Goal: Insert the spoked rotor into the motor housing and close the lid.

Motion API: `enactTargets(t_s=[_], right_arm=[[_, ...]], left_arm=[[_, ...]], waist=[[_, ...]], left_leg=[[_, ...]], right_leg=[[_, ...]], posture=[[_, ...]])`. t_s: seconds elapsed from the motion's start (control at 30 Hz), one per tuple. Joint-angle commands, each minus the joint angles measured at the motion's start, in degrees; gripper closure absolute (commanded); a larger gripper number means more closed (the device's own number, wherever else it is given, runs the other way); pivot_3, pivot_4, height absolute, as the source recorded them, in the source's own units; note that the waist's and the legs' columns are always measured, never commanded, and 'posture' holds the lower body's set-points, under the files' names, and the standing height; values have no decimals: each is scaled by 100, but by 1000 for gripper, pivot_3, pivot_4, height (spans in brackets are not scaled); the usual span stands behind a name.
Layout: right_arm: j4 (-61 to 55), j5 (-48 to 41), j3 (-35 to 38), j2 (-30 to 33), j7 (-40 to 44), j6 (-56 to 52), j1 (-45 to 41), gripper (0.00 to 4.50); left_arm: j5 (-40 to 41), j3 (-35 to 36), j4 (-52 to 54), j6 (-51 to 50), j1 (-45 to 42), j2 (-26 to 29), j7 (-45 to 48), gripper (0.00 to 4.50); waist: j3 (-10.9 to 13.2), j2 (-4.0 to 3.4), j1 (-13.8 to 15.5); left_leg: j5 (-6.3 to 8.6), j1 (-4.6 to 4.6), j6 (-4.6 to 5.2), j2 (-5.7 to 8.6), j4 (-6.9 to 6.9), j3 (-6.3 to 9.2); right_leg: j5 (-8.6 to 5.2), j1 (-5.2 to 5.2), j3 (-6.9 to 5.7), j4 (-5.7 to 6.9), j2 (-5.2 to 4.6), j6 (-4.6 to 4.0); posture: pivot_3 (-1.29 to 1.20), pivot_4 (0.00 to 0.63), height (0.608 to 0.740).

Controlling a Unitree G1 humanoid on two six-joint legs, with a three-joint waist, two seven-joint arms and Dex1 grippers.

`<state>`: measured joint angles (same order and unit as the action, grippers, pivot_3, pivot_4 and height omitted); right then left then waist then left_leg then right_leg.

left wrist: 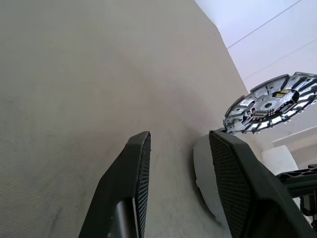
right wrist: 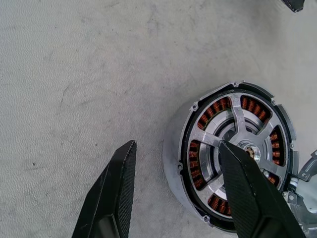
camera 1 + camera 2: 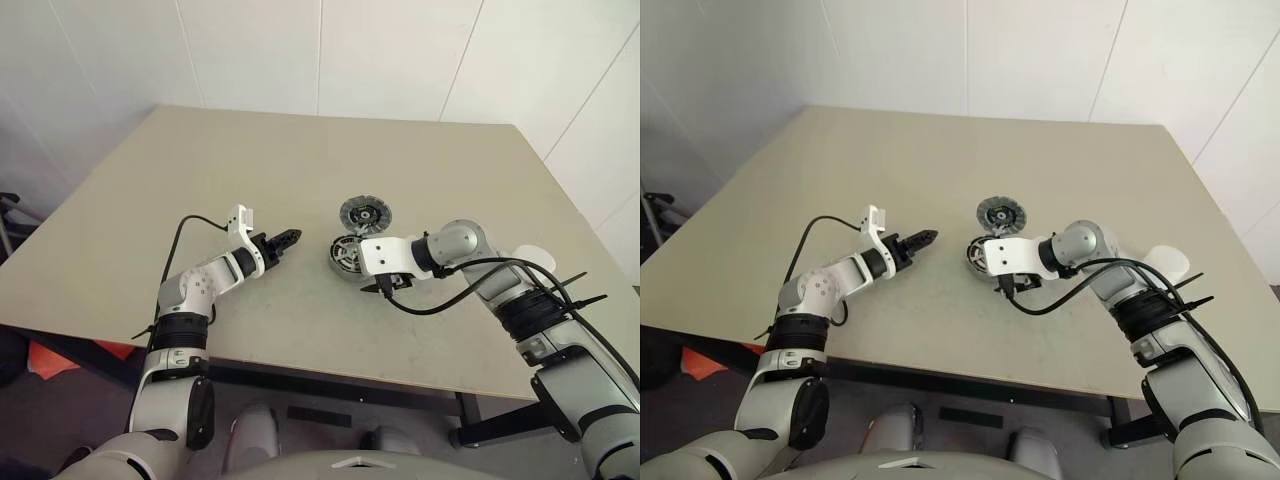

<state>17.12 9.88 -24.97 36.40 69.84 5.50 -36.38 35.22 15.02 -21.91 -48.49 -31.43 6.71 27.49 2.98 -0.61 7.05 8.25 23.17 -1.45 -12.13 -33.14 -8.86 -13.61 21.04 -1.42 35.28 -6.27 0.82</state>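
The beige rectangular table (image 3: pixel 200 200) carries the task parts near its middle. The motor housing (image 2: pixel 233 153), a short round silver-grey cup with copper-coloured windings around a dark centre, rests flat on the table. The spoked rotor (image 2: pixel 237 130) appears to sit already inside the housing: pale spokes run from a small central hub across the windings, although its exact seating depth cannot be confirmed from the right wrist view. The lid (image 3: pixel 364 213), a flat round grey disc with a ribbed rim and black central hub, is held up off the table just beyond the housing (swung open and joined to its rim) and is not fitted.

The right tool (image 2: pixel 178 193) hangs directly above the near edge of the housing. Its two black fingers (image 2: pixel 116 188) stand apart and released; one is over bare table beside the housing wall, the other over the rotor face. Nothing is grasped.

The left tool (image 3: pixel 284 241) hovers over the table to the left of the housing, well apart from it, pointing toward it. Its fingers (image 1: pixel 129 188) are spread and hold nothing.
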Motion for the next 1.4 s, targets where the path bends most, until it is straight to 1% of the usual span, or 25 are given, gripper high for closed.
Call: enactTargets(t_s=[0.03, 0.23, 0.37, 0.47, 0.57, 0.77, 0.83, 0.9, 1.03, 1.13, 1.2, 1.27, 1.33, 1.4], right_arm=[[-130, -5, 77, 80, 31, -114, 90, 1566], [-77, 6, 168, 213, 22, -84, 172, 1566], [-25, -10, 73, 51, 16, -177, 175, 1566], [150, 150, -43, -40, -23, -83, 90, 1566], [289, 251, -110, -67, 68, 34, -58, 2132], [907, 507, -237, -163, -4, 414, -535, 3979], [1062, 511, -255, -179, 21, 543, -629, 4475], [1206, 411, -221, -234, 85, 557, -730, 4498], [1571, 494, -210, -276, -46, 722, -897, 4498], [1675, 439, -162, -262, 8, 723, -923, 4498], [1665, 426, -48, -280, -194, 553, -907, 4498], [1485, 289, 144, -317, -333, 78, -859, 4498], [1150, 28, 327, -336, -222, -573, -784, 4498], [549, -481, 630, -381, 28, -1663, -730, 4498]], left_arm=[[13, -48, 33, 92, -161, 17, 73, 2516], [-13, -114, 8, 94, -138, 17, 113, 2516], [-27, -118, -42, 116, -174, 15, 122, 2516], [-32, -110, -63, 139, -188, 16, 116, 2516], [-28, -88, -70, 186, -166, 14, 92, 2516], [8, -24, 37, 246, -34, -31, 20, 2516], [15, 0, 55, 265, -10, -50, -3, 2516], [34, 43, 93, 286, -3, -62, -34, 2516], [63, 120, 59, 339, -44, -59, -60, 2516], [31, 137, -3, 396, -40, -77, -58, 2516], [25, 143, -25, 433, -9, -103, -66, 2516], [22, 145, -37, 471, 33, -142, -76, 2516], [44, 177, -32, 484, 50, -196, -126, 2516], [102, 249, -32, 490, 36, -234, -152, 2516]], waist=[[0, 0, 1], [0, 0, 0], [0, 0, -5], [-1, 1, -18], [-1, 1, -79], [-4, 8, -147], [-3, 10, -171], [-2, 10, -181], [-1, 10, -171], [0, 12, -169], [1, 13, -165], [3, 13, -166], [10, 14, -161], [20, 14, -148]], left_leg=[[0, 0, 0, 0, 0, 0], [0, 0, 0, 0, 0, 0], [0, -1, 0, 0, 1, 0], [0, -4, 0, -1, 2, 0], [0, -9, 0, -1, 2, 0], [0, -4, 0, -2, 3, 0], [0, -9, 0, -2, 3, 0], [1, -17, 0, -5, 3, 0], [1, -19, -1, -8, 10, 2], [1, -19, -1, -4, 10, 2], [1, -18, 0, -1, 10, 2], [1, -17, -1, -1, 10, 2], [1, -13, -1, 0, 11, 3], [1, -1, 0, 3, 15, 4]], right_leg=[[0, 0, 0, 0, 0, 0], [0, 1, 1, 0, 0, 0], [0, 1, 1, 0, 0, 0], [0, -1, 1, 0, 1, 0], [0, -2, 1, 2, 3, 0], [0, -2, 0, -3, 2, 0], [2, -3, -1, -2, 4, -3], [9, -3, -1, -1, 4, -15], [10, 2, -2, -1, 6, -16], [10, 3, -1, -1, 5, -15], [10, 3, 0, -2, 4, -15], [10, 5, 1, -3, 4, -14], [10, 11, 0, -3, 4, -14], [12, 16, 4, -3, 3, -17]], posture=[[0, 0, 740], [0, 0, 740], [0, 0, 740], [0, 0, 740], [0, 0, 740], [0, 0, 740], [0, 0, 740], [0, 0, 740], [0, 0, 740], [0, 0, 740], [0, 0, 740], [0, 0, 740], [0, 0, 740], [0, 0, 740]])
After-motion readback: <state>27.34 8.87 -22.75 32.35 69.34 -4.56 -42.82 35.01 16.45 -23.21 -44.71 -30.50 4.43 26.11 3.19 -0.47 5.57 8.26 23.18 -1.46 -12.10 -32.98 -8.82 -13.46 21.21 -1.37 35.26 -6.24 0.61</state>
